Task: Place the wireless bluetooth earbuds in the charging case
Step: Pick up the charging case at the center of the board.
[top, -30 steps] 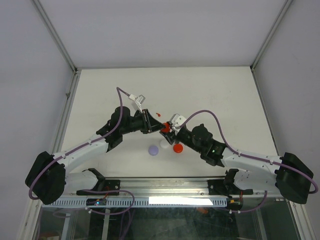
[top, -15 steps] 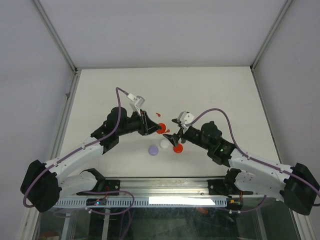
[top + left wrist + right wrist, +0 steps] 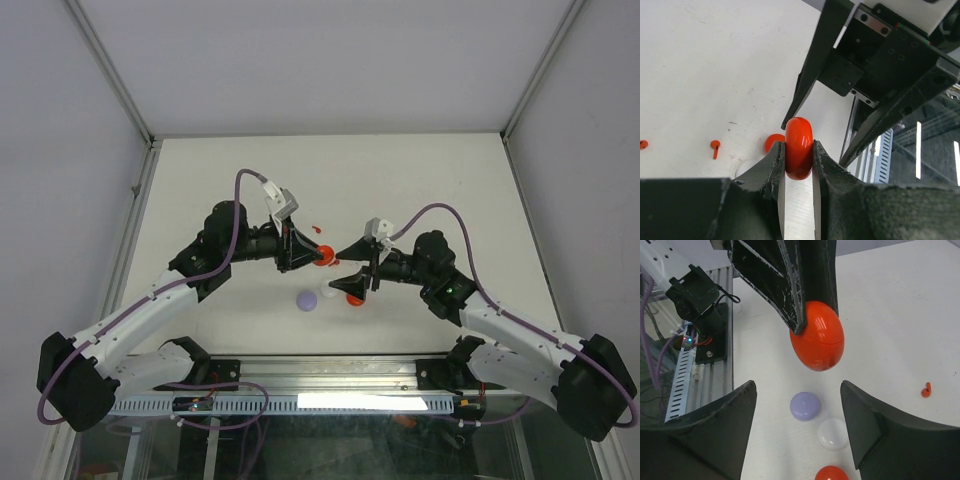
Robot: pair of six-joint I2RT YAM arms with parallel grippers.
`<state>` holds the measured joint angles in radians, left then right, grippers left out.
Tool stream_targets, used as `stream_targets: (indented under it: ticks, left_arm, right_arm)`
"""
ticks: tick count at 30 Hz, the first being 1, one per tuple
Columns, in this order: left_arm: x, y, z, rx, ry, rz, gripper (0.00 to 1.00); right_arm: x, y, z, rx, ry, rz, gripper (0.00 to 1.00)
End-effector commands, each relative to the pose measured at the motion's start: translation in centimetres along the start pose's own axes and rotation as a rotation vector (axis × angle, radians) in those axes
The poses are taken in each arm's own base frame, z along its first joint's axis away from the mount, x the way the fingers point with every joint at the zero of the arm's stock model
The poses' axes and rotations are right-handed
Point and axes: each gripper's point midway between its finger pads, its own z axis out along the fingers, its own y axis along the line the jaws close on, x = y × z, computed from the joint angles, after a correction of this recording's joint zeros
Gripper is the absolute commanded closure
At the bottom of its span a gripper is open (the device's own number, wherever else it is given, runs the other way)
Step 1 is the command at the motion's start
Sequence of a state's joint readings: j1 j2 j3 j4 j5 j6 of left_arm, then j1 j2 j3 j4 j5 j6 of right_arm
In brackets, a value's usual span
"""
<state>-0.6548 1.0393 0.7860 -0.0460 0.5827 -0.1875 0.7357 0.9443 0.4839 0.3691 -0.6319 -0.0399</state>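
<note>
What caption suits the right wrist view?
Left pincer grips a red case above three coloured pucks, framed by the open right pincer.

left pincer (image 3: 799, 152) clamped tight, right pincer (image 3: 797, 395) spread wide, facing each other.

The right gripper (image 3: 343, 268) has let go of the red case (image 3: 322, 256) and drawn back from it. Its jaws, which had closed in on the case, now stand wide apart, with the case just ahead of its fingertips and untouched. Only the left gripper (image 3: 799, 151) now clamps the case.
</note>
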Motion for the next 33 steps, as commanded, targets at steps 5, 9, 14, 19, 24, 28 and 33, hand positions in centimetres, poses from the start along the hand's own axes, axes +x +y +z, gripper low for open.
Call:
stream_targets:
  ticks: [5, 9, 14, 19, 24, 28, 33]
  left_arm:
    - [-2.1, -3.5, -0.9, 0.179, -0.022, 0.18, 0.97]
    - [-2.2, -3.9, -0.9, 0.202, -0.022, 0.194, 0.98]
    - [-2.2, -4.1, -0.9, 0.213, -0.02, 0.196, 0.98]
    - [-2.0, -4.2, -0.7, 0.228, -0.015, 0.191, 0.97]
    - [-2.1, -4.4, -0.7, 0.235, -0.015, 0.197, 0.98]
    - [-2.0, -4.3, -0.7, 0.235, -0.016, 0.203, 0.98]
    - [-2.0, -4.4, -0.7, 0.238, -0.016, 0.205, 0.98]
  right_arm:
    - [-4.7, 1.2, 0.7, -0.126, -0.134, 0.012, 0.34]
    - [-5.0, 1.3, 0.8, -0.14, -0.149, 0.027, 0.36]
    - [-5.4, 1.5, 1.0, -0.168, -0.161, 0.045, 0.4]
    - [-5.0, 1.7, 1.5, -0.201, -0.161, 0.065, 0.49]
    - [-4.9, 1.9, 1.7, -0.224, -0.167, 0.086, 0.56]
    - [-5.0, 2.0, 1.7, -0.23, -0.175, 0.084, 0.62]
    - [-5.0, 2.3, 1.5, -0.243, -0.187, 0.081, 0.71]
